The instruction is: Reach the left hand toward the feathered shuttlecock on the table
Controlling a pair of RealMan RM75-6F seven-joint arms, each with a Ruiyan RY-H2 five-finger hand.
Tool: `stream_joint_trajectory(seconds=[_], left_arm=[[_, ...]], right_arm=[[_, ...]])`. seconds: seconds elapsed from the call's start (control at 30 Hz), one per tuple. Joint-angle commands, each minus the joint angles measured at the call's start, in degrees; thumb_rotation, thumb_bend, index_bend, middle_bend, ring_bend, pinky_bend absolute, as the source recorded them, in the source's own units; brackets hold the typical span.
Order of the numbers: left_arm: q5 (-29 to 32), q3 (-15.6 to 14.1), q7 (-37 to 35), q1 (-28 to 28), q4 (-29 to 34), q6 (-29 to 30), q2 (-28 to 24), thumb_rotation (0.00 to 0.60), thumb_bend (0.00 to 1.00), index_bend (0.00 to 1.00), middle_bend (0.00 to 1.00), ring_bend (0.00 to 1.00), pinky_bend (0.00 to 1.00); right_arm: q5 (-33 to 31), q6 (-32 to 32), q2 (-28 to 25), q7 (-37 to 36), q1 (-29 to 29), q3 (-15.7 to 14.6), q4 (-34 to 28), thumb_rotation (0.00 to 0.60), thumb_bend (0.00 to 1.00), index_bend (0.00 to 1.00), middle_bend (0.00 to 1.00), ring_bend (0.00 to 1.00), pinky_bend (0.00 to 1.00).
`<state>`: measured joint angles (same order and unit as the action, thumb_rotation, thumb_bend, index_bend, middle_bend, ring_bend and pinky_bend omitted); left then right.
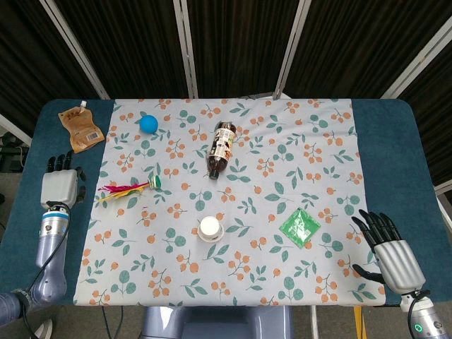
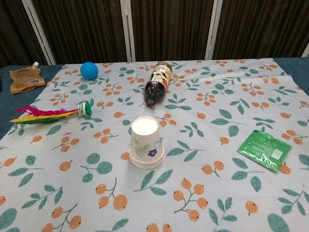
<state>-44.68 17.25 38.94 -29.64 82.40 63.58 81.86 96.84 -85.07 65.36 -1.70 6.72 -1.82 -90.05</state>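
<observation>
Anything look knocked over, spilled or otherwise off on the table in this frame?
Two things sit oddly. The dark bottle lies on its side on the floral cloth, cap toward the robot, with no spill visible. The paper cup stands upside down. Neither looks damaged.
</observation>
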Motion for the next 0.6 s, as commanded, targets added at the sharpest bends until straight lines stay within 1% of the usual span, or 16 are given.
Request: stream_joint_trajectory(seconds=[0.03, 0.2, 0.6], left_arm=[[3.9, 0.0, 2.1, -2.1, -2.5, -1.1, 2.3, 0.6, 0.47, 0.47, 0.0, 0.0, 0.0], [7.7, -0.6, 3.9, -3.8, -5.0, -1.8, 4.5, 0.6, 0.47, 0.47, 0.0, 0.0, 0.0], [9.8, -1.5, 4.0, -6.0, -8.9, -2.3, 7.2, 0.6, 0.47, 0.48, 0.0, 0.0, 0.0]], right_arm=[[-0.1, 0.0, 0.0, 0.0, 0.0, 0.0, 0.0, 0.6, 0.05, 0.08, 0.0, 0.0, 0.0], [-0.2, 0.1, 0.0, -0.1, 0.0, 0.1, 0.0, 0.6, 0.05, 0.08, 0.0, 0.0, 0.0], [-0.2, 0.1, 0.1, 0.1, 0.0, 0.0, -0.1, 0.6, 0.05, 0.08, 0.0, 0.0, 0.0]])
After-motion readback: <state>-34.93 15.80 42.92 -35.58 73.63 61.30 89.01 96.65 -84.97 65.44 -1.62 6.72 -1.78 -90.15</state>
